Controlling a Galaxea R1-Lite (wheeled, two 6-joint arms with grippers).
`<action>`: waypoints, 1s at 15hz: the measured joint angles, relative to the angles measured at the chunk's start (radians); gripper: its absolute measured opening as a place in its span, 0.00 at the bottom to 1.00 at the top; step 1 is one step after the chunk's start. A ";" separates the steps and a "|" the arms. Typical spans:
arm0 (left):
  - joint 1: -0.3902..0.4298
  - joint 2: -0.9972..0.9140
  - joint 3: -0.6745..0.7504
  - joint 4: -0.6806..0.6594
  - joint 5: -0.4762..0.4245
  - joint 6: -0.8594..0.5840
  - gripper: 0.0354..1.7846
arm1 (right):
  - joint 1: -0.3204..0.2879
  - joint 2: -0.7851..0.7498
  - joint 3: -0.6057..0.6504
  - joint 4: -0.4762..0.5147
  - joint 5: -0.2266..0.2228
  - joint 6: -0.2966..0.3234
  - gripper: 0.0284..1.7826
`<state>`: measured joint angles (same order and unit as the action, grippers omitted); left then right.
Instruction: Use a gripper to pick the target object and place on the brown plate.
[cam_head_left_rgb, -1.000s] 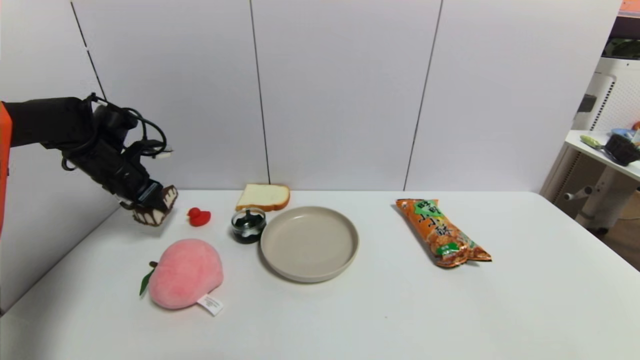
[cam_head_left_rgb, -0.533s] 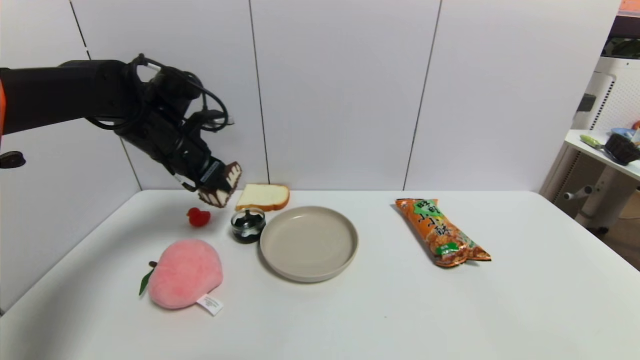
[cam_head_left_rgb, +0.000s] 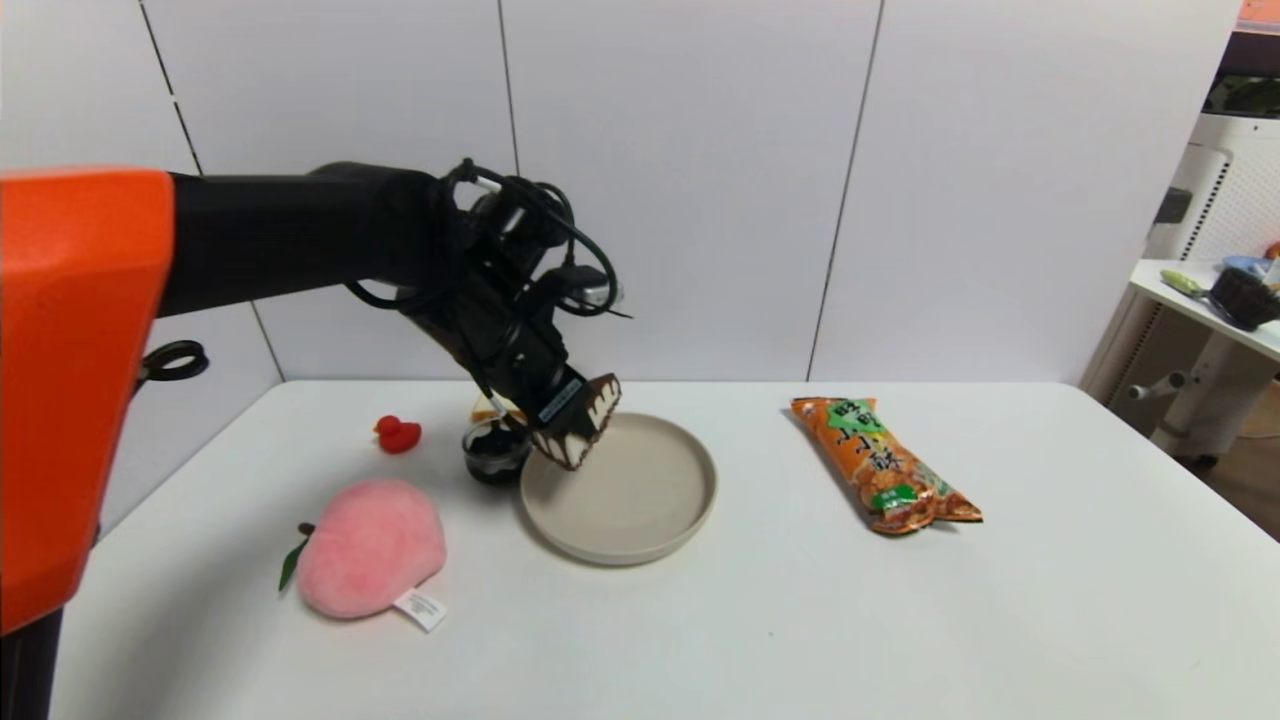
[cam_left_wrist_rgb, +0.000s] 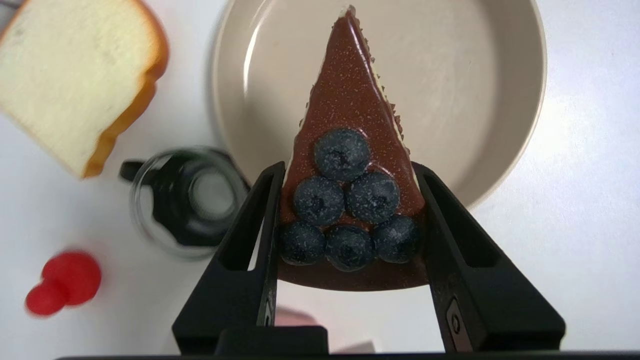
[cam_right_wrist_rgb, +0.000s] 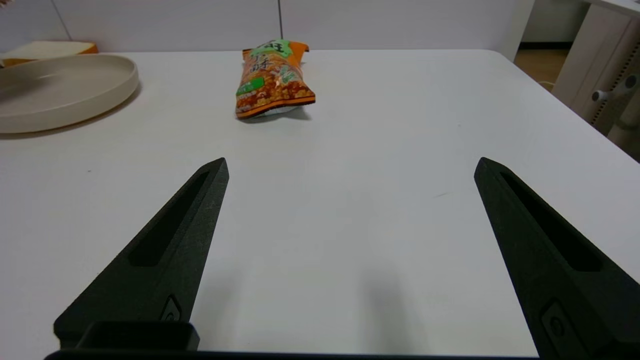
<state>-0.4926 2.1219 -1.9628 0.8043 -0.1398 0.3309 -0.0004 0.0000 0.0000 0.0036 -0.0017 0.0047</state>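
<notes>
You have a wide white bench (cam_head_left_rgb: 760, 620) before you, carrying everything in play. Your left arm, black with an orange shoulder cover, reaches across from the left side, and its left gripper (cam_head_left_rgb: 572, 420) hangs above the near-left rim of the round, shallow beige-tan plate (cam_head_left_rgb: 640, 500), clear of the bench. Its jaws are clenched on the wide end of the small wedge-shaped toy cake slice (cam_head_left_rgb: 585, 425), which has a chocolate top and cream-and-brown dripped sides. In the left wrist view the cake slice (cam_left_wrist_rgb: 350, 200) sits between the two dark fingers (cam_left_wrist_rgb: 250, 260), six dark blueberries clustered at the held end and its pointed tip reaching out over the plate's (cam_left_wrist_rgb: 480, 100) bare inside. The slice is held in the air, tilted, not resting on the plate.

Next in size, the pink plush peach (cam_head_left_rgb: 370, 545) lies near the front left with a white tag, and the orange snack packet (cam_head_left_rgb: 885, 465) lies well to the right of the plate. The slice of white toy bread with a tan crust (cam_left_wrist_rgb: 75, 85) is behind the plate, mostly hidden by the arm in the head view. A small glass jar with dark contents (cam_head_left_rgb: 493, 455) stands just beside the plate's left edge, and a small red duck (cam_head_left_rgb: 398, 433) sits farther left.

Your right gripper (cam_right_wrist_rgb: 350, 210) is parked low over the bench's right part, jaws spread wide, grasping nothing.
</notes>
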 joint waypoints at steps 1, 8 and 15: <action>-0.015 0.024 0.000 -0.026 0.000 0.000 0.46 | 0.000 0.000 0.000 0.000 0.000 0.000 0.95; -0.050 0.130 0.008 -0.116 -0.001 -0.001 0.74 | -0.001 0.000 0.000 -0.001 0.000 0.000 0.95; 0.004 -0.249 0.446 -0.131 0.000 -0.006 0.86 | 0.000 0.000 0.000 0.000 0.000 0.000 0.95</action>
<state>-0.4887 1.8732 -1.5168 0.6734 -0.1394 0.3251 -0.0009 0.0000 0.0000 0.0032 -0.0017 0.0043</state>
